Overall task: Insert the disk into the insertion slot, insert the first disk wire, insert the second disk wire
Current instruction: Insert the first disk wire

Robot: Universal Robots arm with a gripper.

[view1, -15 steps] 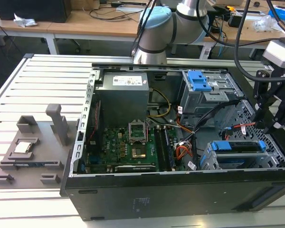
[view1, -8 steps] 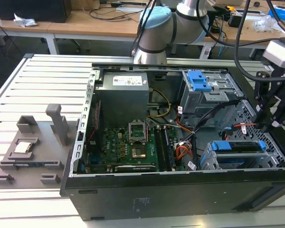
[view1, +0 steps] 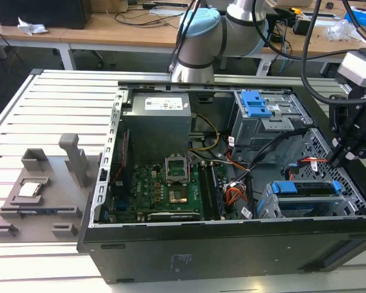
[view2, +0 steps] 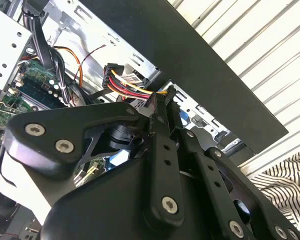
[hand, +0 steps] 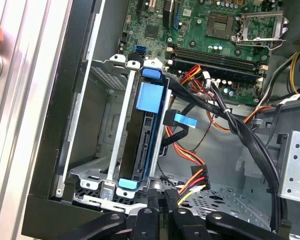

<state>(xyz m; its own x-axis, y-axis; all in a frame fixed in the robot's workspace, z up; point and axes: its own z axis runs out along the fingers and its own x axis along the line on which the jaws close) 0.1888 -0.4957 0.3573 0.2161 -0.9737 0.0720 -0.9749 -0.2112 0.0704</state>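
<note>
**Disk seated in slot; wire bundle gripped at the case's corner**

The disk (view1: 305,189) (hand: 140,135) is seen standing on edge inside the insertion slot (view1: 268,206) (hand: 102,125), framed by its blue carrier. The slot is placed in the corner of the open computer case (view1: 232,256) nearest the camera, on the exterior view's right. The case is laid on a slatted table (view1: 49,110), with the motherboard (view1: 158,186) exposed toward its middle.

The gripper (view1: 344,149) (view2: 165,102) (hand: 164,197) is held over the case's edge on the exterior view's right, just beside the slot. Its fingers (view2: 160,135) are drawn narrow, and the end of a disk wire (view2: 135,90) (hand: 190,187) of red, yellow, orange and black strands is pinched between them. The wire's end is kept just beside the disk, apart from it.

A flat black cable with a blue tab (hand: 184,120) is seen just beside the disk in the first wrist view; whether it is plugged in cannot be told.
</note>
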